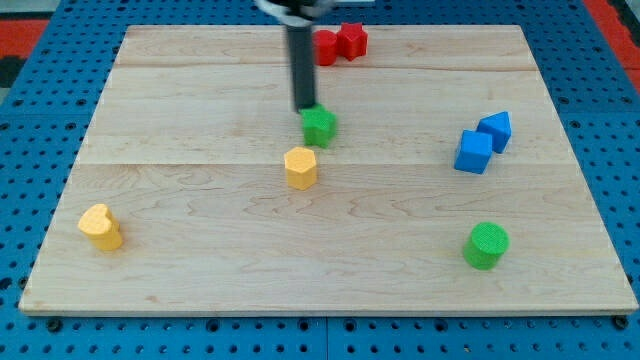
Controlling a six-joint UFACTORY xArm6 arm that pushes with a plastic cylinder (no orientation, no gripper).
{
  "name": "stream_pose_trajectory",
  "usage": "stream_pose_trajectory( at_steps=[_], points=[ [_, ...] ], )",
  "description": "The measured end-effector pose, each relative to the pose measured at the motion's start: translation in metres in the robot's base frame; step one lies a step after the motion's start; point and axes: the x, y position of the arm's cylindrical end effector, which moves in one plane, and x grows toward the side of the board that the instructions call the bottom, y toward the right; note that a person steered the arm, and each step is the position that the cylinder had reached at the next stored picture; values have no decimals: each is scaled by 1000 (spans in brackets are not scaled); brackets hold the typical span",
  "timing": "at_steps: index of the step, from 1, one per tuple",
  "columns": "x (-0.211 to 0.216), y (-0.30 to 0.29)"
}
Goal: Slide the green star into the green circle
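A: Any writing, labels or numbers to read here?

B: None. The pale wooden tabletop point(200, 250) carries only its grain and the seams between planks, no printing.

A: And the blocks?

B: Their faces are plain colour, with no letters, digits or marks that I can make out.

A: The blue perforated board point(30, 120) around the edge?

B: Rows of holes only, no sign or brand legible there.

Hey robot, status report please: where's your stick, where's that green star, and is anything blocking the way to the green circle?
My tip at green star, its upper-left edge. Green circle far lower right. Path looks clear; blue blocks sit above it.
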Motion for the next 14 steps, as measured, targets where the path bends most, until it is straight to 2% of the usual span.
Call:
stream_pose_trajectory(
  at_steps=[1, 3, 5, 6, 7, 8, 9, 10, 11, 12, 13, 14],
  points=[
    [25, 30],
    [1, -40],
    [81, 31],
    [118, 42],
    [74, -12],
    [75, -42],
    [122, -16],
    [143, 30],
    [170, 31],
    [173, -45],
    [221, -18],
    [211, 40]
  ],
)
